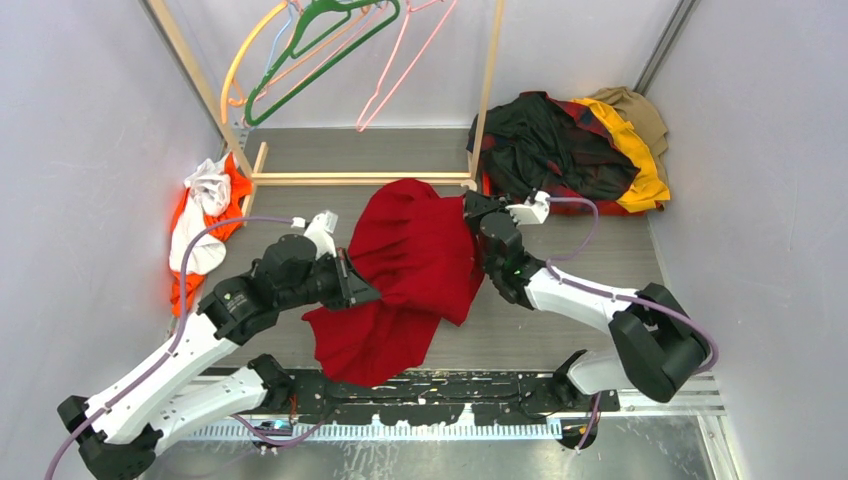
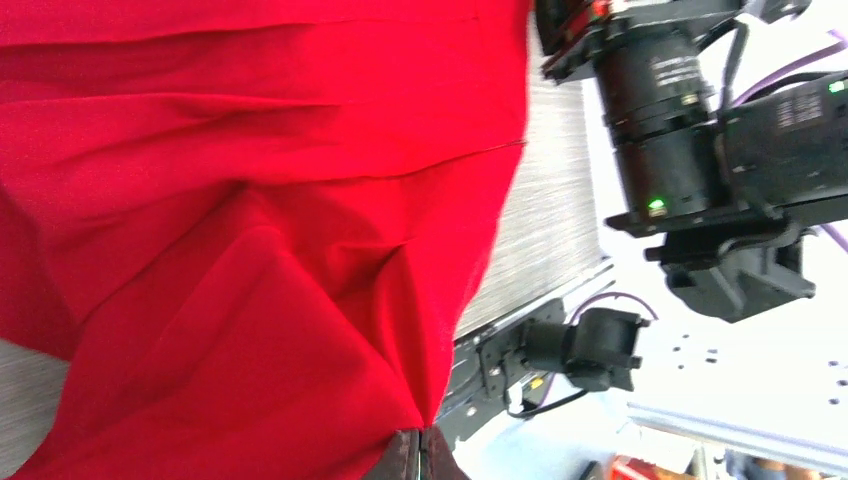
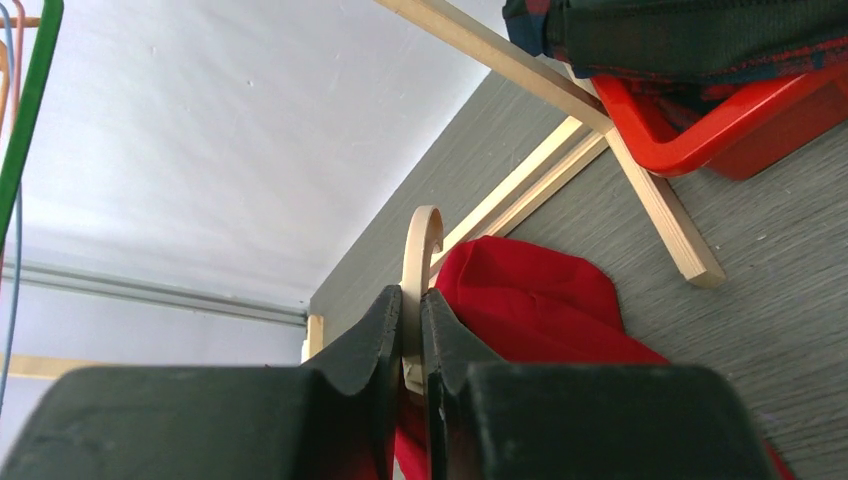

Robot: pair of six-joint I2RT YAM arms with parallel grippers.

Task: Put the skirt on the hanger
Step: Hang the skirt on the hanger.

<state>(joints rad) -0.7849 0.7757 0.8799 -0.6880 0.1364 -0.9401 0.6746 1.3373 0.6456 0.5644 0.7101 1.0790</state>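
- While the left gripper (image 1: pixel 352 283) is pinching shut on a fold at the left edge of the skirt (image 1: pixel 410 270), the red cloth is bunching to a point at its fingertips in the left wrist view.
- The skirt is hanging between the two arms, with its narrow end reaching toward the wooden rack (image 1: pixel 360 179) and its wide hem trailing toward the arm bases.
- At the skirt's right edge, the right gripper (image 3: pixel 412 300) is clamping closed on the neck of the hanger (image 3: pixel 422 235), whose cream hook is curling up just above the fingers. The hanger's shoulders are hiding from every view.
- The step in hand is probably the fitting itself, with one arm steadying the cloth while the other is working the hanger in at the waist.
- The next move is likely calling for the left gripper to let go of the skirt while the right is still holding the hanger.
- The bench is showing a grey, finely grained top.
- From the left, an orange-and-white cloth (image 1: pixel 205 225) is lying heaped by the wall. A green hanger (image 1: pixel 320 50) and a pink hanger (image 1: pixel 410 60) are hanging at the back, and a clothes pile (image 1: pixel 570 150) is sitting in a red bin (image 3: pixel 740 130) at the right. Pale walls are closing in three sides.
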